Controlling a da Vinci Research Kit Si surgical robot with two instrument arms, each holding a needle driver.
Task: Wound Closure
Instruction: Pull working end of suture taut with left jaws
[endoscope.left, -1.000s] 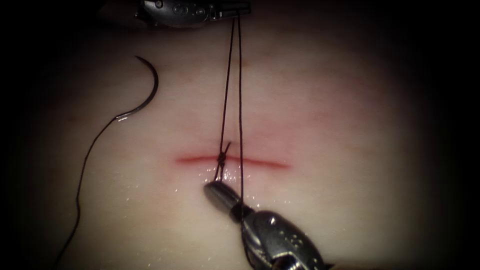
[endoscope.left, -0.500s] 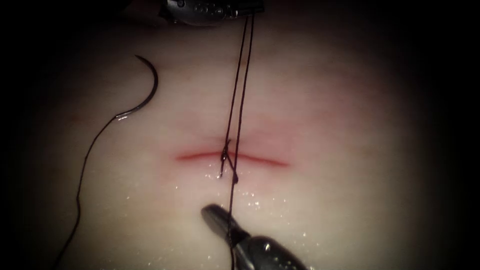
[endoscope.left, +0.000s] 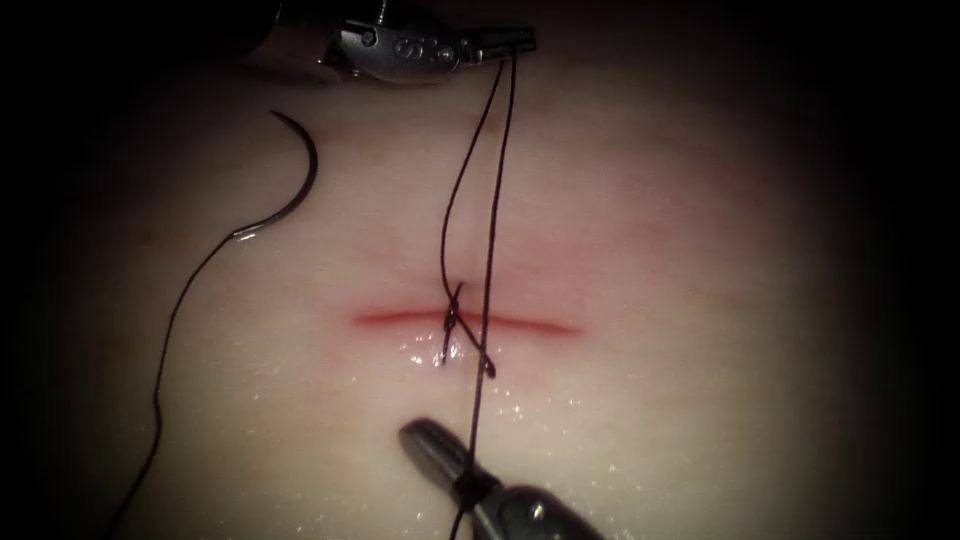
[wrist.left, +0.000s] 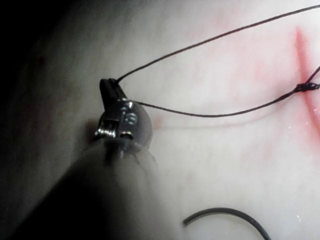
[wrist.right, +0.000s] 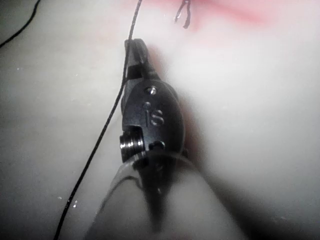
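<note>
The left tool (endoscope.left: 515, 42) has its jaws closed on two strands of thread (endoscope.left: 497, 190), one of which runs from the jaw tips down to a knot (endoscope.left: 450, 318) on the cut (endoscope.left: 530, 324) in the tissue (endoscope.left: 700, 250). One strand hangs with a slight bow; the other is straighter and passes the knot, just beside the right tool (endoscope.left: 425, 445). The right tool's jaws look closed and hold nothing; the thread lies alongside them, not between them. The needle (endoscope.left: 295, 180) lies free on the tissue left of the cut, well apart from both sets of jaws, not in the tissue, its own thread trailing off from its blunt end.
</note>
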